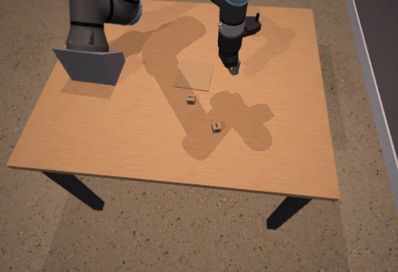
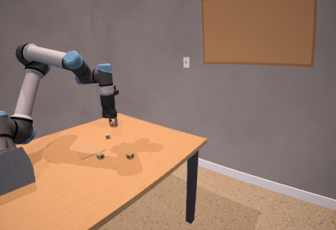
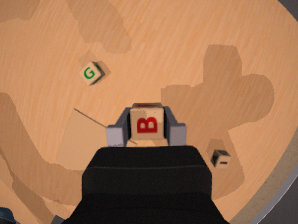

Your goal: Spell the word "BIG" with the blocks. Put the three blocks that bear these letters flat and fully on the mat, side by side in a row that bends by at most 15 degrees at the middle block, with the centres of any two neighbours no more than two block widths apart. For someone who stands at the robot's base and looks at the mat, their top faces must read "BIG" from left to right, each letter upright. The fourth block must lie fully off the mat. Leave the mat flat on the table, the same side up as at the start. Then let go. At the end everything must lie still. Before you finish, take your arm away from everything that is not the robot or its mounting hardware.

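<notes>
My gripper [image 3: 147, 116] [image 1: 233, 70] is shut on the block with a red B [image 3: 145, 124] and holds it in the air above the table, just off the mat's right edge. The thin tan mat [image 1: 194, 75] lies flat with no block on it. The block with a green G [image 3: 91, 74] sits on the table beyond the mat; it also shows in the exterior view [image 2: 108, 137]. Two more blocks lie off the mat on its near side, one close to its edge [image 1: 191, 99] and one farther out [image 1: 216, 127]. The farther one shows a black I; the other's letter is too small to read.
The robot's base [image 1: 88, 42] with a grey plate [image 1: 90, 66] stands at the table's back left. The arm casts broad shadows across the table top. The table's right edge is well away from the blocks.
</notes>
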You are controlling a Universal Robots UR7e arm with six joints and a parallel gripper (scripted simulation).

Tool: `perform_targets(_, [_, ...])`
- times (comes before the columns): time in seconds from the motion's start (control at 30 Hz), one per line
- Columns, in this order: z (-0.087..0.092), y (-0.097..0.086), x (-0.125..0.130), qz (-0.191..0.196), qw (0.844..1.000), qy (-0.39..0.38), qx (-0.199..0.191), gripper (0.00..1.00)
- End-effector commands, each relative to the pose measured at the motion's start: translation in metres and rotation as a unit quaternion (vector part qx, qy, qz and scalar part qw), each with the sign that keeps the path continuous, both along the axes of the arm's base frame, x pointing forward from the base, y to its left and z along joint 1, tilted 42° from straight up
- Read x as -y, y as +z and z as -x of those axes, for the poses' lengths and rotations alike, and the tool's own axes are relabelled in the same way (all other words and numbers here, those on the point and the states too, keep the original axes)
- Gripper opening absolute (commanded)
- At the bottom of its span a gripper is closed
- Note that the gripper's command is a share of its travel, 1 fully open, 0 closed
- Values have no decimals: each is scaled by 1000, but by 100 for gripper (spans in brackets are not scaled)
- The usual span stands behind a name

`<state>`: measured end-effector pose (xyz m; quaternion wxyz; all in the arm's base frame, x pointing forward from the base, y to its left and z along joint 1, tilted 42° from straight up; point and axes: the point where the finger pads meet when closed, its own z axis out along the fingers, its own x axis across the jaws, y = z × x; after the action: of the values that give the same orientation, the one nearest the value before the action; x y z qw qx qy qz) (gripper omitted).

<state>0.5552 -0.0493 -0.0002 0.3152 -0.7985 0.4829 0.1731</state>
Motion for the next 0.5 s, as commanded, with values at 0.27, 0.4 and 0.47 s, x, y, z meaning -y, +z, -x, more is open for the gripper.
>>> perform_targets(0.27, [14, 14, -10, -4, 989, -108, -97, 57])
perform_targets(0.4, [19, 17, -13, -5, 983, -136, -123, 57])
perform_targets(0.47, [21, 19, -14, -6, 979, -151, -136, 57])
